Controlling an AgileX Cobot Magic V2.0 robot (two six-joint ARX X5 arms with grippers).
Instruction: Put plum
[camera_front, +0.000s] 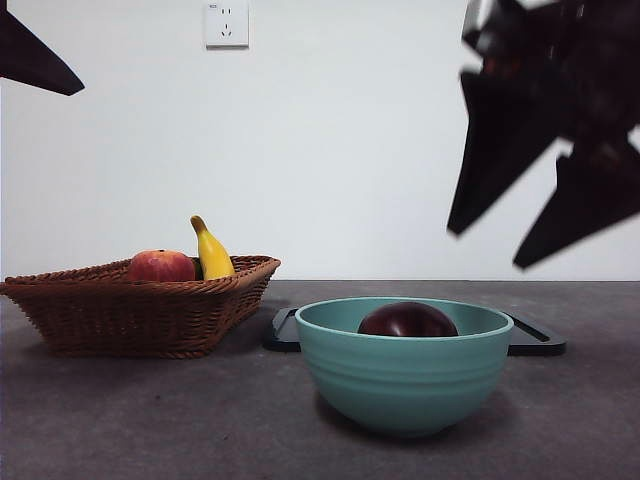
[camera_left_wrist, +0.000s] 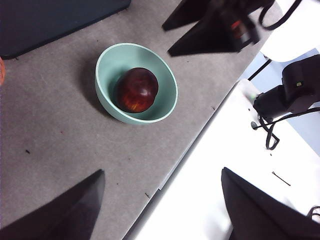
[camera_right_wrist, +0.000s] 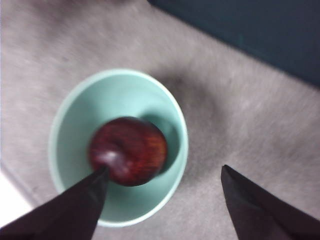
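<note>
The right claw (camera_front: 485, 250) has matte black jaws (tapered, wedge-shaped).

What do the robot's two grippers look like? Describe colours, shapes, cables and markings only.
The right gripper has two flat, matte black jaws tapering to pointed tips, with a small red spot on its dark body in the left wrist view. The left gripper has the same black, wedge-shaped jaws. No cables or sleeves show on the left gripper; a black cable loops off the right one.
</note>
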